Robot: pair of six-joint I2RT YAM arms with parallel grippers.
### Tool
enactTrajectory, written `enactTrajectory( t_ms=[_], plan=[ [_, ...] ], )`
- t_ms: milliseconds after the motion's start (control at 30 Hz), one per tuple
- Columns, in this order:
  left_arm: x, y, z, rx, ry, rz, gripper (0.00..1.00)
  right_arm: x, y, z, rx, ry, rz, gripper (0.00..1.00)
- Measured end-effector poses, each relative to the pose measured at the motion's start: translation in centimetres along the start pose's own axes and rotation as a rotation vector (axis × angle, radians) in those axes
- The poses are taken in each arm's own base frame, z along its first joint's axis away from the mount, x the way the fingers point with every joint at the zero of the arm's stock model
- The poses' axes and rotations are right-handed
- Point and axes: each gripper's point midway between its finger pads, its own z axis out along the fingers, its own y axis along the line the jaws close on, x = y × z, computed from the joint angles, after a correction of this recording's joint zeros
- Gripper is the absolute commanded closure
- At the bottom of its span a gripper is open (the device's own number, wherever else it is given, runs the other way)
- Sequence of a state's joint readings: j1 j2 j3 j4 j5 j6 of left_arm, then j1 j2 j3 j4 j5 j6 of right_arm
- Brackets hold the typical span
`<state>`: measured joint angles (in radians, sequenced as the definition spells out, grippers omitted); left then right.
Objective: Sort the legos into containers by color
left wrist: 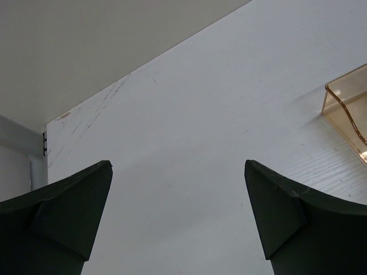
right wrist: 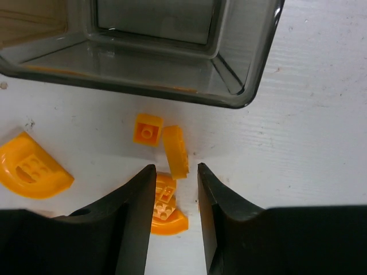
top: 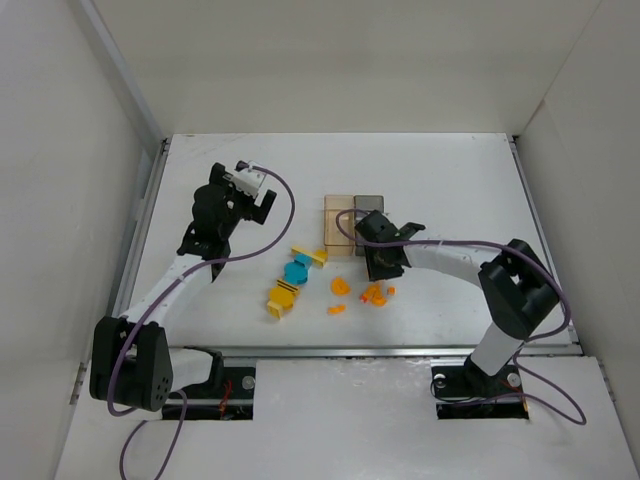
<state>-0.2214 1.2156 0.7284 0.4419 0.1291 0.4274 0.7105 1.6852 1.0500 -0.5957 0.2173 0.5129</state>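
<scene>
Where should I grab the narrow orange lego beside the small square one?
Grip the narrow orange lego across its two long sides, coming straight down; it is slim, so the jaws would likely span it easily.

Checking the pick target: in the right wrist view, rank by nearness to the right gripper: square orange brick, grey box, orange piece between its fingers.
1. Orange piece, between the fingers of the right gripper.
2. Square orange brick, just ahead, left.
3. Grey box, beyond it.
</scene>
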Motion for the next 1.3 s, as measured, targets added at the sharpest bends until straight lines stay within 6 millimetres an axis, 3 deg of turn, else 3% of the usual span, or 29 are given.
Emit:
enactTrajectory(
  t_ms=[67, 167, 200, 267, 500, 600, 700, 833, 900, 967, 1033, 1200, 1300],
  plan=[
    [0.0, 0.0, 0.0, 0.001, 0.0, 0.0, 0.01, 0.0, -0.1, 0.4, 0.01, 0.0, -0.003, 0.62],
    [0.0, 0.0, 0.0, 0.001, 0.001, 0.0, 0.01, 0.0, 0.0, 1.1, 0.019, 0.006, -0.015, 0.81],
    [0.0, 0.0, 0.0, 0.001, 0.001, 0.0, 0.01, -0.3, 0.1, 1.2, 0.017, -0.002, -0.021, 0.92],
    [0.0, 0.0, 0.0, 0.001, 0.002, -0.001, 0.01, -0.5, 0.2, 1.3, 0.02, -0.008, -0.031, 1.0],
    [0.3, -0.1, 0.0, 0.005, 0.011, -0.003, 0.01, -0.6, 0.2, 0.8, 0.014, -0.02, -0.085, 1.0],
    [0.5, -0.2, -0.1, 0.007, 0.018, -0.004, 0.01, -0.9, 1.0, -1.3, -0.038, -0.053, -0.144, 1.0],
    [0.6, -0.3, -0.1, 0.012, 0.022, -0.005, 0.01, -2.8, 2.8, -5.7, -0.158, -0.172, -0.185, 1.0],
    [0.6, -0.6, -0.1, 0.026, 0.022, -0.02, 0.01, -8.9, 5.1, -11.4, -0.271, -0.392, -0.173, 1.0],
    [0.6, -0.8, -0.1, 0.029, 0.021, -0.036, 0.01, -12.4, 6.6, -12.3, -0.289, -0.458, -0.176, 1.0],
    [0.6, -0.8, -0.1, 0.03, 0.022, -0.051, 0.01, -15.4, 8.1, -11.4, -0.282, -0.485, -0.185, 1.0],
    [0.6, -0.9, -0.1, 0.031, 0.022, -0.063, 0.01, -16.6, 9.3, -8.9, -0.262, -0.469, -0.207, 1.0],
    [0.6, -1.0, -0.2, 0.033, 0.022, -0.078, 0.01, -14.5, 8.5, -1.5, -0.128, -0.311, -0.263, 1.0],
    [0.6, -1.1, -0.2, 0.033, 0.023, -0.085, 0.01, -13.8, 7.3, -0.2, -0.055, -0.27, -0.272, 0.95]
  ],
)
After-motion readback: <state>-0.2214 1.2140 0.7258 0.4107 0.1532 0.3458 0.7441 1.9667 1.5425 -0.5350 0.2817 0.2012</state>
